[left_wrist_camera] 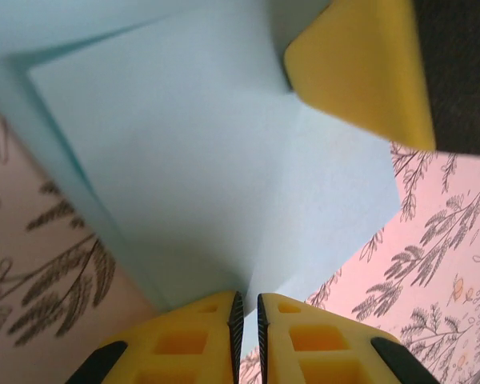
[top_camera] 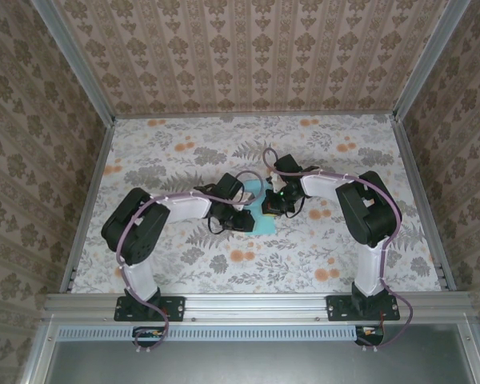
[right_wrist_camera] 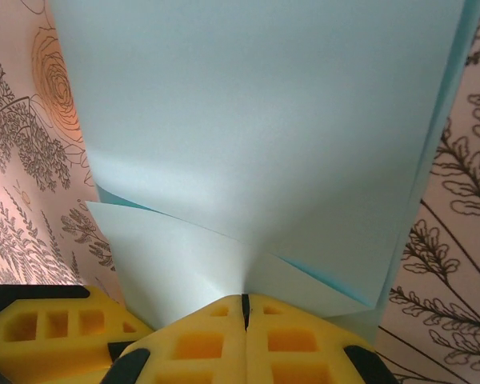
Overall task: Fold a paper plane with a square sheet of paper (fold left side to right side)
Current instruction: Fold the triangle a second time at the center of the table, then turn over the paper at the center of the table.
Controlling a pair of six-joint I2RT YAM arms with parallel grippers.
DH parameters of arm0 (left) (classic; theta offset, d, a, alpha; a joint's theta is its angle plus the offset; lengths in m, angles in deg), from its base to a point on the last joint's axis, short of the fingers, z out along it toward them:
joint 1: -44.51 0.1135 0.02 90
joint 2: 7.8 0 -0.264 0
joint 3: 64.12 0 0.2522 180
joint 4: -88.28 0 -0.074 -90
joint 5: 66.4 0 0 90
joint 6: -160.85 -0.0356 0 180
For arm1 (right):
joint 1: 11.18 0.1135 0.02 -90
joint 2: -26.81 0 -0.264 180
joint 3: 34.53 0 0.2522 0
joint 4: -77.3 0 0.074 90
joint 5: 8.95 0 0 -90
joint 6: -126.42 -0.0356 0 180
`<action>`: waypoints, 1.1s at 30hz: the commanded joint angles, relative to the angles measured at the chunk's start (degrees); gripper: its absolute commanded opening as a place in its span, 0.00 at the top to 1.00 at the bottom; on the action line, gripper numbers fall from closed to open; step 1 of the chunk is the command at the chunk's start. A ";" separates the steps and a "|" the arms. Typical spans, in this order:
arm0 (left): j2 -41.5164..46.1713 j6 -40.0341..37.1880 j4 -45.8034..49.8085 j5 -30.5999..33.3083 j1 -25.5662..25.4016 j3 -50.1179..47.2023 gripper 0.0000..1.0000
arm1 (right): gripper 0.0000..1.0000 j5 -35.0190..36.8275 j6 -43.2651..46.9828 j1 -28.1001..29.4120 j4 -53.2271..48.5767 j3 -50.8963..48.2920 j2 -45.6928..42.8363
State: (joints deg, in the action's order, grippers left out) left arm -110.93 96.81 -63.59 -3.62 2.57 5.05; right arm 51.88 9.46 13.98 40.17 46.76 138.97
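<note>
The light-blue sheet of paper (top_camera: 265, 226) lies folded in layers at the middle of the table, between both grippers. In the left wrist view the paper (left_wrist_camera: 192, 160) runs down into the narrow slit between my left gripper's (left_wrist_camera: 246, 298) yellow fingers, which are partly open around its edge. My right gripper (right_wrist_camera: 244, 298) is shut tight on another edge of the paper (right_wrist_camera: 264, 120), where a flap lifts over the lower layers. From above, the left gripper (top_camera: 246, 219) and right gripper (top_camera: 275, 206) sit close together over the paper. One right finger (left_wrist_camera: 360, 72) presses on the sheet.
The table carries a floral cloth (top_camera: 224, 144) and is ringed by aluminium rails (top_camera: 88, 200) and patterned walls. A yellow finger of the left gripper (right_wrist_camera: 48, 336) shows at the lower left of the right wrist view. Both arms bend inward from their bases.
</note>
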 commanded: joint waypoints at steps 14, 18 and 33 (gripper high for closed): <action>10.68 0.21 3.36 -2.69 7.29 -1.13 0.71 | 0.78 2.48 -1.62 -1.80 3.67 -1.16 -6.78; 8.48 1.09 -0.58 -4.35 9.19 0.16 0.63 | 0.59 5.38 -1.74 -3.70 5.95 -5.21 -12.26; -5.30 -0.31 -4.79 -8.04 7.32 9.90 0.60 | 0.20 1.71 -5.16 -6.98 13.95 -18.46 -21.23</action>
State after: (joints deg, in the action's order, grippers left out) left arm -114.95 97.84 -68.59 -10.38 10.79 12.64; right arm 55.16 5.31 7.06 52.06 29.51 120.02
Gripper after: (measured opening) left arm 0.416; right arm 0.798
